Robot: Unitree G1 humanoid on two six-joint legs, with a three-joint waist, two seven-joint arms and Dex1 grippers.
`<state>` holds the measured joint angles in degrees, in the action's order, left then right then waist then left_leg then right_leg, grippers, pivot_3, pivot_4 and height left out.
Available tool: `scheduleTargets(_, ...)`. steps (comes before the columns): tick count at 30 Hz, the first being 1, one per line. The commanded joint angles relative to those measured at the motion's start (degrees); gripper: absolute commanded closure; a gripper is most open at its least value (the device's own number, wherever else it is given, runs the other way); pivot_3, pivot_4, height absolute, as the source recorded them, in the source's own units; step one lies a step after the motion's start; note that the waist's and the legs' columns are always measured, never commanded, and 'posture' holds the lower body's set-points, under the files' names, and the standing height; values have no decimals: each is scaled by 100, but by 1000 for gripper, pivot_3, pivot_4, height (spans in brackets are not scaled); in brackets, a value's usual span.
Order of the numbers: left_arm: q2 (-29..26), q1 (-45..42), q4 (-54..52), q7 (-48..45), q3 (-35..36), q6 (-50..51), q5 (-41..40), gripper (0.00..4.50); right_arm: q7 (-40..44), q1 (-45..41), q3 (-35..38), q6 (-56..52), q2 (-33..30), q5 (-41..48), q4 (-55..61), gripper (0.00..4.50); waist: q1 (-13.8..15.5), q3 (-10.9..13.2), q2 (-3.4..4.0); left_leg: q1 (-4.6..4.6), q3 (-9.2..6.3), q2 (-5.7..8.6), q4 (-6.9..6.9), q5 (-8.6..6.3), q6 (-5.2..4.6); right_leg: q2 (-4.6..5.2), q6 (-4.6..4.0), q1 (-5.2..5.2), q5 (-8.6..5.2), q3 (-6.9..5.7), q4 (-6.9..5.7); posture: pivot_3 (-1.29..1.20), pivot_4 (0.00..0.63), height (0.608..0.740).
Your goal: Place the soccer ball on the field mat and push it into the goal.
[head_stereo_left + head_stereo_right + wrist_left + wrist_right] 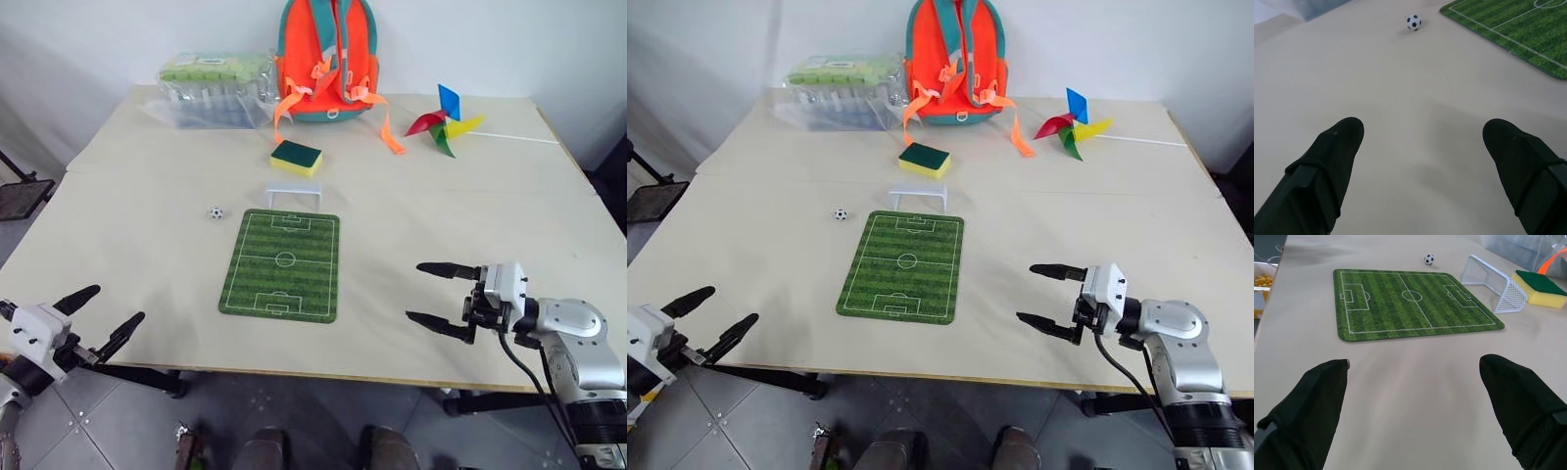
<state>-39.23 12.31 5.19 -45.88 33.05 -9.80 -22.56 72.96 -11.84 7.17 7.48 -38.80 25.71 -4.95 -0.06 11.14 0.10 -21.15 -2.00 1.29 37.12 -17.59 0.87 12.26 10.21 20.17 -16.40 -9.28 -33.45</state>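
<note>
No legible text, label, brand, number or sign found. The field mat (282, 264) carries white pitch lines only, without lettering.

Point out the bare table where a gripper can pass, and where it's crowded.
Bare: the table between the left gripper and the soccer ball, and between the field mat and the right gripper. Crowded: the far edge, with backpack, plastic box, sponge, pinwheel and the goal.
</note>
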Motion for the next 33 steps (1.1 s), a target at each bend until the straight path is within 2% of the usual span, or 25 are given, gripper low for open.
scheduleTargets(1, 44, 28, -125, 129, 136, 79, -117, 43, 16, 35, 43, -20, 34, 152, 199, 0, -5, 0, 0, 0, 7, -1, -1, 0, 0, 0, -1, 5, 0, 6, -2, 0, 150, 740)
scheduleTargets(4, 195, 163, -73, 220, 345, 579, -510, 43, -183, 54, 16, -442, 333, 587, 618, 0, -9, 0, 0, 0, 24, -10, -1, -2, 1, -6, -4, 17, 1, 21, -5, 0, 150, 740)
scheduleTargets(7, 745, 360, -127, 520, 860, 821, -1201, 43, -711, -115, 231, -422, 977, 1064, 1003, 0, -43, 0, 0, 2, 37, -25, 0, -9, 8, -17, -10, 28, 5, 32, -7, 0, 150, 740)
scheduleTargets(12, 1355, 817, -530, 797, 941, 755, -1218, 43, -1077, -162, 329, -123, 1265, 892, 1104, 0, 43, -2, -4, -1, 49, -40, 14, -21, 9, -34, -21, 33, 11, 41, -5, 0, 150, 740)
scheduleTargets(16, 1549, 758, -804, 1023, 771, 785, -1140, 43, -1178, -117, 304, -130, 1243, 822, 1118, 0, 159, -2, -5, -3, 56, -55, 28, -28, 13, -50, -30, 35, 15, 45, -3, 0, 150, 740)
scheduleTargets(18, 1528, 55, -1051, 1505, 457, 1280, -1303, 43, -1253, -79, 304, -186, 1200, 764, 1117, 0, 192, 0, -1, -5, 58, -65, 35, -30, 17, -61, -37, 35, 17, 47, -4, 0, 150, 740)
scheduleTargets(22, 1355, -1278, -975, 2304, -93, 1852, -921, 43, -1196, -51, 276, -199, 1132, 711, 1080, 0, 273, -3, -7, -8, 60, -75, 52, -28, 23, -75, -54, 42, 25, 54, -21, 0, 150, 740)
scheduleTargets(26, 1152, -2843, -52, 2630, -769, 2183, -389, 43, -1186, -42, 252, -206, 1132, 704, 1064, 0, 174, -8, -14, 3, 96, -89, 59, -32, 27, -97, -57, 54, 29, 87, -27, 0, 150, 740)
scheduleTargets(33, 1226, -4824, 2200, 2738, -1545, 1803, 453, 43, -1236, 21, 182, -229, 1176, 661, 1155, 0, 51, -7, -15, -3, 129, -98, 50, -32, 29, -109, -58, 85, 30, 116, -29, 0, 150, 740)
